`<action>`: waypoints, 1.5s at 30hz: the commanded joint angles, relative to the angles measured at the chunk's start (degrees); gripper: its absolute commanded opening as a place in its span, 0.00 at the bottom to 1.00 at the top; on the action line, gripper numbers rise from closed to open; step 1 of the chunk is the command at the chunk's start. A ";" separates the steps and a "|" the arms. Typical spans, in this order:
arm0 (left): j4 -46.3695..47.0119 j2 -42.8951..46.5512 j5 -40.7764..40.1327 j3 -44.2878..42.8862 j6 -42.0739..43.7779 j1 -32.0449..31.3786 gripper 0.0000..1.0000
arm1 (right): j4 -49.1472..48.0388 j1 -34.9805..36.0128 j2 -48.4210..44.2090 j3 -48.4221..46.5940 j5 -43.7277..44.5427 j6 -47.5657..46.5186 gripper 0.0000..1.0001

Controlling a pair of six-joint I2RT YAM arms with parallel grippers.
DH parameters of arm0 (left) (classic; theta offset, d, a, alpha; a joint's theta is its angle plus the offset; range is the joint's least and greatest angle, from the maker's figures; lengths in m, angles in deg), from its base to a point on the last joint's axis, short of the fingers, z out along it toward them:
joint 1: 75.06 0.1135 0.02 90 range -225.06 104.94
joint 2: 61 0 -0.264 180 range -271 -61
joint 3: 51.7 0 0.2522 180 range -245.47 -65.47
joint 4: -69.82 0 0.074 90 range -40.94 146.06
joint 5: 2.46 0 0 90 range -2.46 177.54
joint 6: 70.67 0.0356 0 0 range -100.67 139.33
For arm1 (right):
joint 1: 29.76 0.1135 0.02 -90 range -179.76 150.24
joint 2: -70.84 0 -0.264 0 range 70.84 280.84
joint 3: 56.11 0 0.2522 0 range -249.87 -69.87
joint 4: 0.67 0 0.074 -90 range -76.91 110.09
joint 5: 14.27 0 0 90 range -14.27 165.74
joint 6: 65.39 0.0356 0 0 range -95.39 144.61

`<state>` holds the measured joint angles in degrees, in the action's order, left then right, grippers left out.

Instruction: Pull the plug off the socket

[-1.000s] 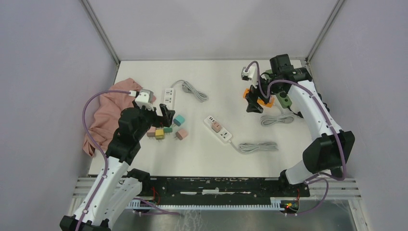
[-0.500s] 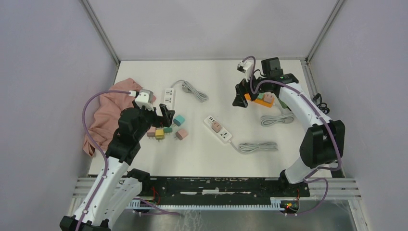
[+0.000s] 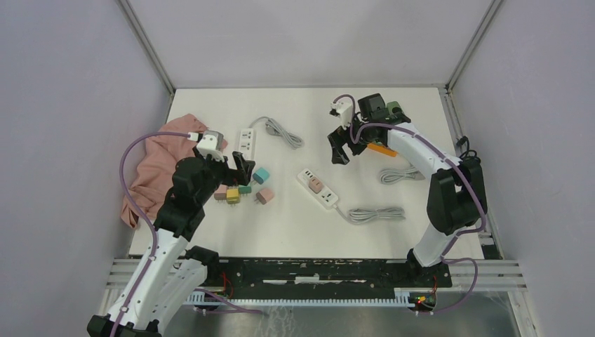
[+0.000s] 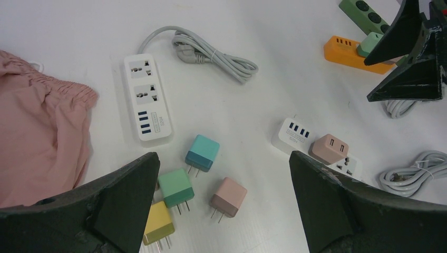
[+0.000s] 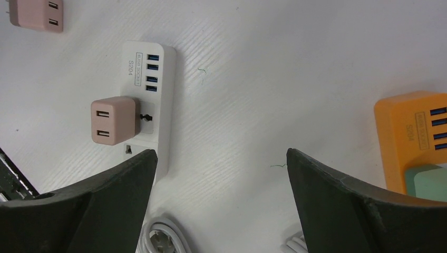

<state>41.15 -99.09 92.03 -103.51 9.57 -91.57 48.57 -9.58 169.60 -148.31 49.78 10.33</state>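
White table (image 3: 295, 225): pink plug (image 3: 315, 184) is seen in the socket strip (image 3: 327, 199) — near, left of the wide-spread right gripper (image 3: 339, 153).

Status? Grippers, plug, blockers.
Left gripper open, empty. Right gripper open, near pink plug, not touching. Plug seated in white power strip. Nothing between.

My left arm (image 3: 160, 246) and right arm (image 3: 417, 149) are white shells with black joints, each trailing a purple cable (image 3: 123, 168). I see matte black, wedge-shaped fingers (image 4: 337, 200) on both.
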 commanded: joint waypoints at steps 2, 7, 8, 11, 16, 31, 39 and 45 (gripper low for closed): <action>0.92 0.63 -0.97 0.15 2.20 0.16 0.99 | -4.34 0.83 -0.20 0.84 3.73 2.29 1.00; 0.90 0.59 -0.94 0.16 2.20 0.15 0.99 | -6.27 1.79 0.29 1.30 6.87 4.54 1.00; 0.92 0.52 -0.89 0.16 2.22 0.16 0.99 | -6.76 2.19 0.64 1.29 8.39 5.14 1.00; 0.94 0.43 -0.77 0.16 2.24 0.14 0.99 | -7.81 3.55 1.95 1.16 12.23 6.87 1.00; 0.92 0.44 -0.89 0.16 2.20 0.12 0.99 | -5.06 6.93 4.01 -0.96 8.28 6.73 0.99; 0.85 0.25 -1.72 0.25 2.46 0.17 0.99 | 1.73 13.73 1.48 -2.71 2.28 8.61 0.87; 0.81 0.12 -1.93 0.25 2.60 0.18 0.99 | 5.68 20.16 5.72 -5.24 12.85 5.49 0.77; 0.85 -0.01 -1.96 0.24 2.64 0.09 0.99 | 7.18 22.80 8.62 -6.19 16.78 4.02 0.69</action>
<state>41.15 -99.16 90.61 -103.51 9.60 -91.57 54.17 12.21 176.79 -151.61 62.06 15.90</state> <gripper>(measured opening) 0.994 0.711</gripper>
